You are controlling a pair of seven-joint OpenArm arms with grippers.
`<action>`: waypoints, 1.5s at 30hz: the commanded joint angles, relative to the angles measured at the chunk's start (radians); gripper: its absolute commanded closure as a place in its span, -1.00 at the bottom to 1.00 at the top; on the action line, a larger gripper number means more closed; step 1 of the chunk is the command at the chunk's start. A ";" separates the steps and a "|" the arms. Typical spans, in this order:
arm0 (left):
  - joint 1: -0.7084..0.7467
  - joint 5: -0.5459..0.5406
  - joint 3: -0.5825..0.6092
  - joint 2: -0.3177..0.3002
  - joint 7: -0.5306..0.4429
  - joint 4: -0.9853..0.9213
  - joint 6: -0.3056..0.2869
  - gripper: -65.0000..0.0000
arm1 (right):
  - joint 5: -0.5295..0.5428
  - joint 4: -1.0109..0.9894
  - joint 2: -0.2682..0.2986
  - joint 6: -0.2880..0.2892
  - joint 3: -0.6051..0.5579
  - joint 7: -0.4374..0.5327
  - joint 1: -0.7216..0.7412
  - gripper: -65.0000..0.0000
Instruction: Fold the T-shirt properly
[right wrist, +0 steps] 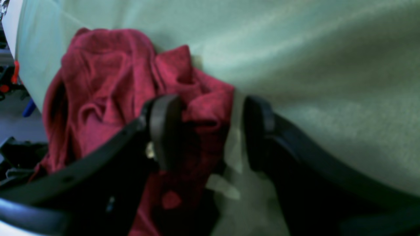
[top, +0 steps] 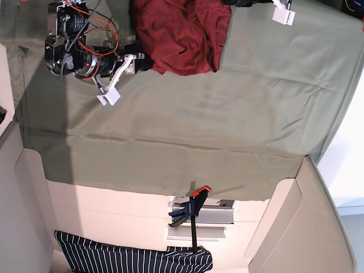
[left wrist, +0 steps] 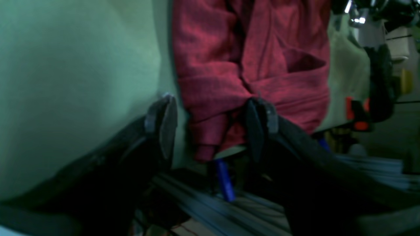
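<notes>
The shirt (top: pixel 182 37) lies crumpled at the edge of the counter (top: pixel 227 125), beside both arms. No fold is made yet, so all the folding is left. The left tool (left wrist: pixel 213 127) and right tool (right wrist: pixel 210 131) are spread, each straddling cloth without pinching it.

The T-shirt (top: pixel 182 37) is crimson knit cloth, matt and faintly heathered, its surface soft and rumpled. Beneath it, the table cover (top: pixel 227 114) is olive-green woven cloth, matt and smooth save for shallow creases. The left gripper (left wrist: pixel 213 113) and the right gripper (right wrist: pixel 210 111) have fingers of black plastic, smooth with a dull sheen. A white bracket (top: pixel 111 94) on the right arm looks like smooth matt plastic. The clamp (top: pixel 185 213) has orange and black plastic grips. The striped cloth (top: pixel 131 253) is thin, matt fabric.
</notes>
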 commanded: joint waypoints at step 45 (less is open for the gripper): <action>0.023 0.151 0.097 0.102 -0.150 0.039 -0.032 -0.39 | 0.011 0.012 0.000 0.019 0.000 0.013 0.021 0.05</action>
